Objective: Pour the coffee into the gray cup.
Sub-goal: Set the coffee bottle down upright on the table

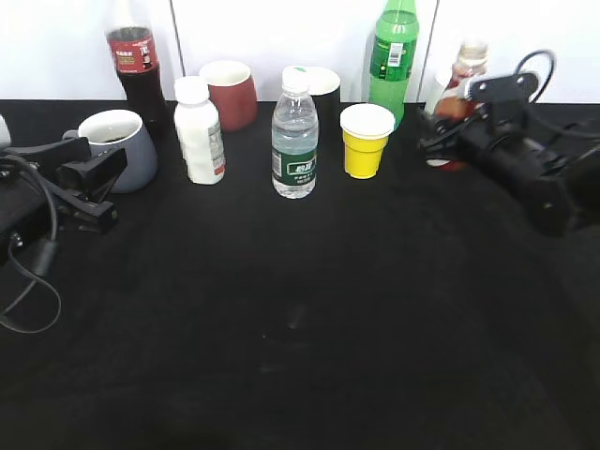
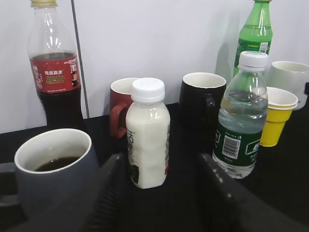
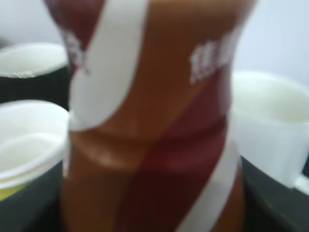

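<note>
The gray cup [image 1: 127,150] stands at the back left with dark liquid inside; it also shows in the left wrist view [image 2: 53,164]. My left gripper [image 1: 98,192] [image 2: 162,162] is open and empty, just in front of and slightly left of the cup. The coffee bottle [image 1: 464,80] is being set down upright at the back right. My right gripper [image 1: 441,141] is right at the bottle's lower body. The bottle's swirl label fills the right wrist view [image 3: 154,121], blurred, with the jaws showing at both sides.
Along the back stand a cola bottle [image 1: 136,66], a white milk bottle [image 1: 200,131], a dark red cup [image 1: 230,94], a water bottle [image 1: 294,136], a black mug [image 1: 323,89], a yellow cup [image 1: 366,141], a green bottle [image 1: 394,56] and a white mug [image 3: 270,130].
</note>
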